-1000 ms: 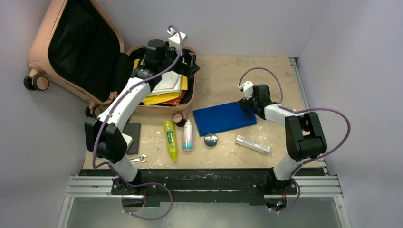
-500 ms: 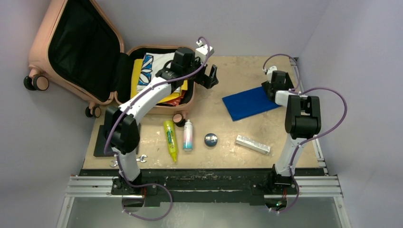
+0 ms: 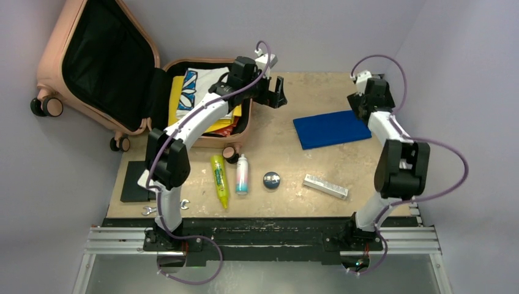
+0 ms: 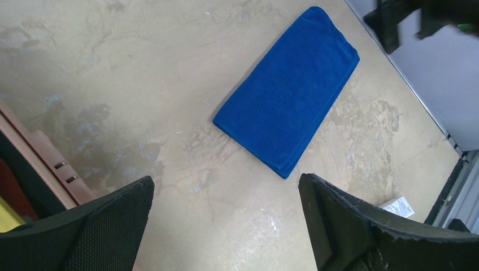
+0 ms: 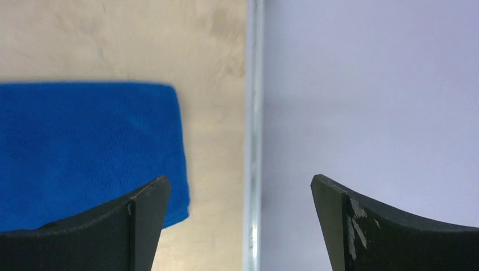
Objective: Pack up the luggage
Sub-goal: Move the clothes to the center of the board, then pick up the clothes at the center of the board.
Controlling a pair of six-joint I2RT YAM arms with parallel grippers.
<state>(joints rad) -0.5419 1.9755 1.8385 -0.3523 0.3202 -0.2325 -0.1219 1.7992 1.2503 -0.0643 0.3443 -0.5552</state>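
Left gripper (image 4: 223,189) and right gripper (image 5: 240,183) gape wide, empty. A one-edge pinch could unfold the blue towel (image 4: 288,110) (lying flat).

The tan bench (image 3: 287,165) bears the open luggage (image 3: 52,58) upper left and a blue cloth (image 3: 331,128) upper right. Across the lower middle lie a yellow tube (image 3: 219,180), white bottle (image 3: 242,174), round tin (image 3: 272,179) and silver bar (image 3: 325,186); a black pad (image 3: 136,184) lies lower left.

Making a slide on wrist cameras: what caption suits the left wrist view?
Open, empty left gripper looking down at a folded blue cloth on the beige table, luggage rim at left.
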